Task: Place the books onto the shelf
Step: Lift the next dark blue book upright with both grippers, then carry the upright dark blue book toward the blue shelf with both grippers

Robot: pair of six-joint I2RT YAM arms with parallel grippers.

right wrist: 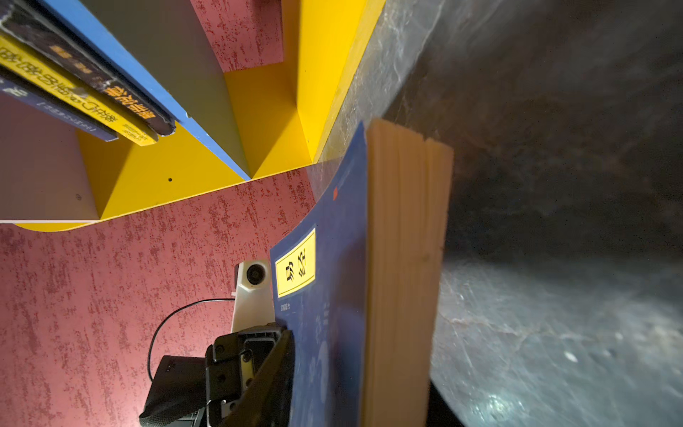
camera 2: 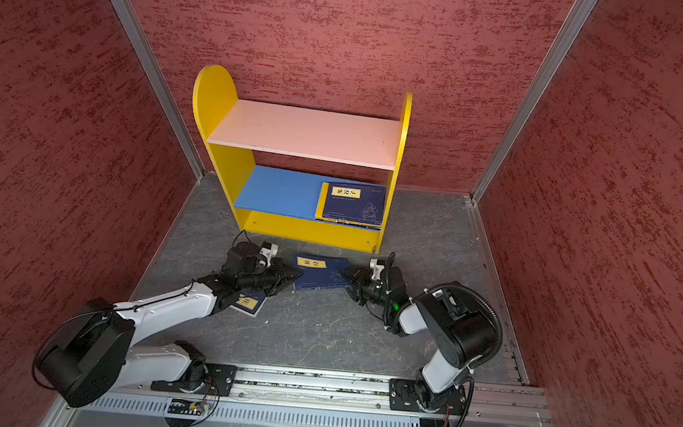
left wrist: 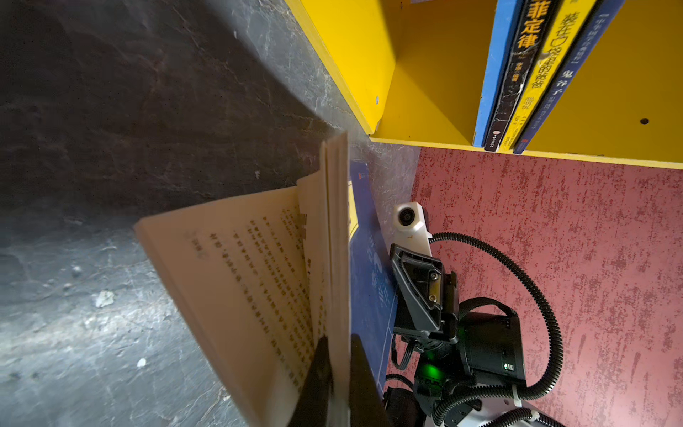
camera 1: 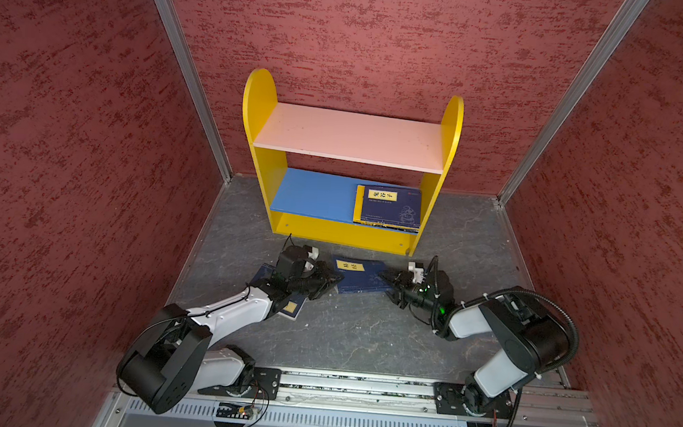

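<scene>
The shelf (camera 1: 266, 162) stands against the back wall (camera 1: 387, 39). Its pink upper board (camera 1: 350, 136) is bare. On the blue lower board (camera 1: 312, 195), at the right end, a stack of three books (camera 1: 390, 208) lies flat, with a navy one on top. The opening between the two boards is low, so I judge that a book brought in tilted could knock the pink edge or push the stack.

One navy book (camera 1: 358, 276) is just in front of the shelf base, between both arms. The left gripper (left wrist: 338, 344) is clenched on it, but it pinches only the cover with a part of the leaves. The loose pages (left wrist: 240, 266) fan open beside the pinch. On a lift, such a thin hold may slip or tear the paper. The right gripper (camera 1: 387, 277) has its jaws around the opposite edge, and I cannot tell whether they already press. The cover curves there, so if the jaws catch only the cover, the page block would sag.

A second navy book (camera 1: 291, 306) lies on the floor (camera 1: 363, 337) under the left forearm (camera 1: 232, 306), partly hidden, and the arm could drag it
</scene>
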